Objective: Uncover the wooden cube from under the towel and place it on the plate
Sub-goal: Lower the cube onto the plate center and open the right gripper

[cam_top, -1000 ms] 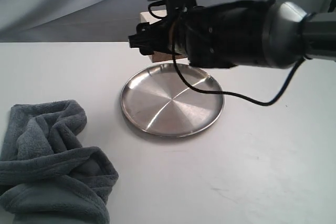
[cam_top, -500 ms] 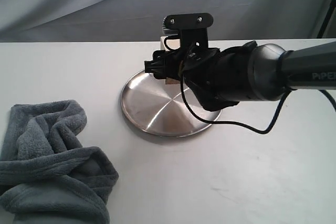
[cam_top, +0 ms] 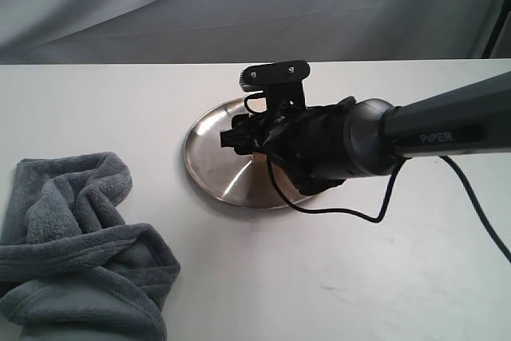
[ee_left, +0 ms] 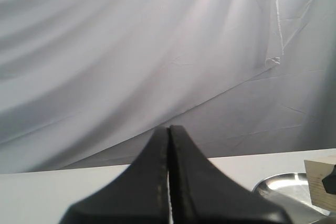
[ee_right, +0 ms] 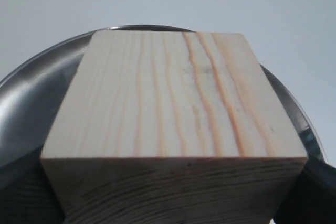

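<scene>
The wooden cube (ee_right: pixel 168 103), light tan with clear grain, fills the right wrist view and sits over the steel plate (ee_right: pixel 31 103). My right gripper (cam_top: pixel 242 138) is shut on it, low over the plate (cam_top: pixel 211 157); I cannot tell whether the cube touches the dish. In the exterior view the arm hides the cube. The grey fleece towel (cam_top: pixel 80 245) lies bunched at the front left, well apart from the plate. My left gripper (ee_left: pixel 169 129) is shut on nothing and held off the table; its view catches the cube (ee_left: pixel 317 182) and the plate (ee_left: pixel 281 182) at the edge.
The white table (cam_top: pixel 383 277) stretches around the plate. A grey cloth backdrop (cam_top: pixel 160 5) hangs behind it. The right arm (cam_top: pixel 447 129) and its cable (cam_top: pixel 479 213) cross the table's right side.
My right gripper has come down and toward the front with the cube, from above the plate's far rim to low over the dish. The towel and plate have not moved.
</scene>
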